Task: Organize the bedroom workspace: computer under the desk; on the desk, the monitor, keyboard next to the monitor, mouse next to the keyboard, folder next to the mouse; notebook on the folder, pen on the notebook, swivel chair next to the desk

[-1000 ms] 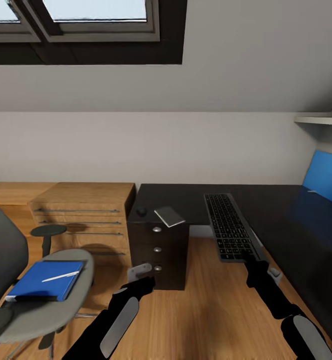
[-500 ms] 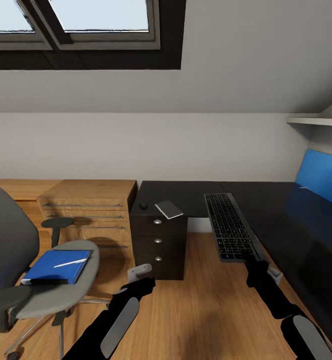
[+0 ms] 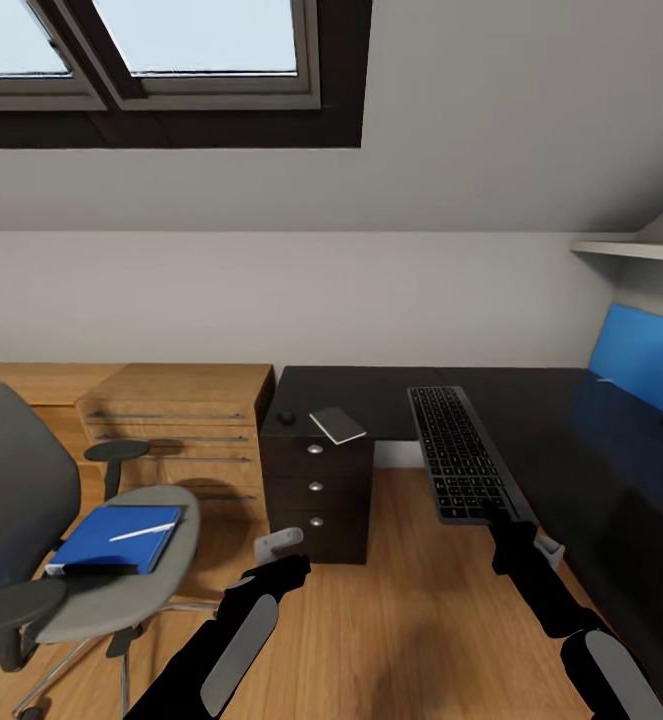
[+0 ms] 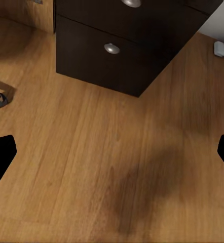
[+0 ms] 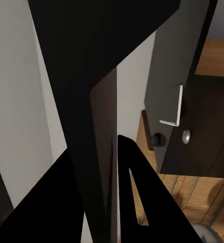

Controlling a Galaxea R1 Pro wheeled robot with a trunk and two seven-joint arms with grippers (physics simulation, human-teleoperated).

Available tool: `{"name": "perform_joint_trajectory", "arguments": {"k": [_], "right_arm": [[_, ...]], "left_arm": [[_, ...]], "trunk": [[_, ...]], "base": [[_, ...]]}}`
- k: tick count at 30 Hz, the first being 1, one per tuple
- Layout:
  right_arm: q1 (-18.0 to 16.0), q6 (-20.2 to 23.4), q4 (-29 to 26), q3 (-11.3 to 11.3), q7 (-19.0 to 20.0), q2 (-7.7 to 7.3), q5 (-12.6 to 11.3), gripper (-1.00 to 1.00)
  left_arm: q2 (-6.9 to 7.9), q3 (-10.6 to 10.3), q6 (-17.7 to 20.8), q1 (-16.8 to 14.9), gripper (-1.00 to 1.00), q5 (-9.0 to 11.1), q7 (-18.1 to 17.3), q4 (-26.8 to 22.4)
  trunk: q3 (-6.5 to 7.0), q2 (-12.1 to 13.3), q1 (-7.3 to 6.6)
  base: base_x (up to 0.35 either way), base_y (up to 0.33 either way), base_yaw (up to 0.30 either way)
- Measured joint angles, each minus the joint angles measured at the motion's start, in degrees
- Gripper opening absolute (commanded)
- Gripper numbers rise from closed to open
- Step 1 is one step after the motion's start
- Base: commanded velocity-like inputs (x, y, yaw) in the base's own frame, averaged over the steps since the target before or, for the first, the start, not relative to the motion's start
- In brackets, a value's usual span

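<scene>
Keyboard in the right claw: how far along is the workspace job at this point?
Early. In hand: the right claw grips the keyboard in the air beside the desk, not yet set down. Left: the folder with the pen on it lies on the swivel chair; the notebook and mouse sit on the desk's drawer end. The left claw is open, empty.

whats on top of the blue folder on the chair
A thin pale pen lies across the folder, which rests on the swivel chair seat. Anything between folder and seat is covered.
</scene>
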Motion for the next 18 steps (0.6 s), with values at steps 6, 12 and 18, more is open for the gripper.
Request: {"name": "perform_joint_trajectory", "arguments": {"k": [6,12,18], "right_arm": [[0.0,0.0,0.0,0.0,0.0,0.0,-0.01,-1.0],[0.0,0.0,0.0,0.0,0.0,0.01,0.0,-1.0],[0.0,0.08,0.0,-0.01,-0.09,-0.05,0.0,-1.0]], "left_arm": [[0.0,0.0,0.0,0.0,1.0,0.0,0.0,0.0],[-0.09,-0.02,0.0,0.0,1.0,-0.05,0.06,0.0],[-0.16,-0.4,0.0,0.0,1.0,-0.08,0.2,0.0]], "trunk": [[1.08,2.41,-1.32],[2.16,4.82,-2.64],[3.23,7.22,-3.96]], "base": [[0.0,0.0,0.0],[0.0,0.0,0.0],[0.0,0.0,0.0]]}}
